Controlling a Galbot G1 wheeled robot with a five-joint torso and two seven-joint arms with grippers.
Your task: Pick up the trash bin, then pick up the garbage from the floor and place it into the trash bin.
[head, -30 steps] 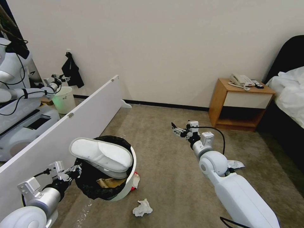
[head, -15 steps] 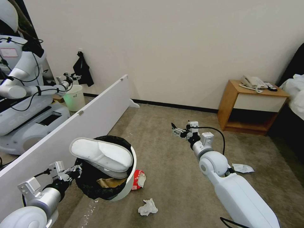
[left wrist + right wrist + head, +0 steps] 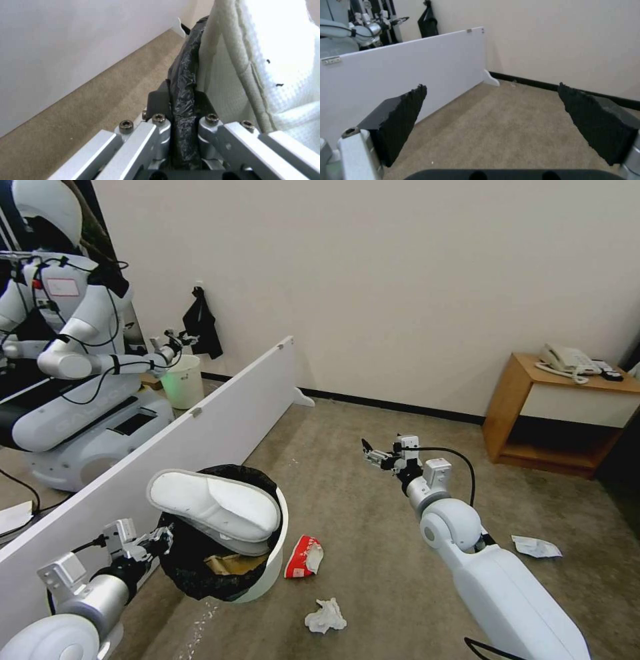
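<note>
My left gripper (image 3: pixel 160 540) is shut on the black-lined rim of the trash bin (image 3: pixel 270 573), holding the round white bin tilted above the floor (image 3: pixel 373 527). In the left wrist view the gripper (image 3: pixel 182 100) pinches the crinkled black bag (image 3: pixel 183 75). A white slipper (image 3: pixel 213 507) lies across the bin's mouth, over tan paper (image 3: pixel 227 563). Garbage lies on the carpet: a red-white packet (image 3: pixel 305 557) beside the bin, a crumpled white tissue (image 3: pixel 325 617) nearer me, a white wrapper (image 3: pixel 537 546) to the right. My right gripper (image 3: pixel 371 453) hangs open over bare carpet, nothing between its pads (image 3: pixel 400 117).
A long white board (image 3: pixel 200 440) stands along the left. Behind it are another white robot (image 3: pixel 73 373) and a pale bucket (image 3: pixel 181 380). A wooden nightstand (image 3: pixel 553 413) with a telephone stands against the far wall at the right.
The whole head view has swung left, so the nightstand slid right and the bed left the picture. Both arms and the held bin keep their places; the red-white packet now shows fully.
</note>
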